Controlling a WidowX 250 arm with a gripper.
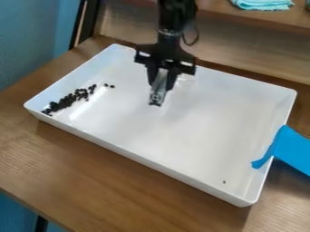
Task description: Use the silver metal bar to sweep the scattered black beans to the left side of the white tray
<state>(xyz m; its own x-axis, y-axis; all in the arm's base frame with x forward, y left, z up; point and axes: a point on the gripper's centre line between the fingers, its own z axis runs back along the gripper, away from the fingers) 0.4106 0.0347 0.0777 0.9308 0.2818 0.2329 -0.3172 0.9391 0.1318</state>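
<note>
1. Here's the black gripper (156, 101), pointing down over the far half of the white tray (181, 118), a little left of the middle!
2. Spread, pressed together or pinching something? I cannot tell; a slim greyish piece (160, 84) runs down at its lower end, held thing or part of the gripper unclear.
3. Over to the left, inside the tray: small dark pieces (60, 104), strung from the left corner toward the far side, a couple lying just apart.
4. Near right, one tiny dark speck (224, 182) on the tray floor.
5. At the right wall, a blue strip (293, 147) laps over the rim!
6. Wooden table (91, 167) below; far right, a folded teal cloth (263, 4).
</note>
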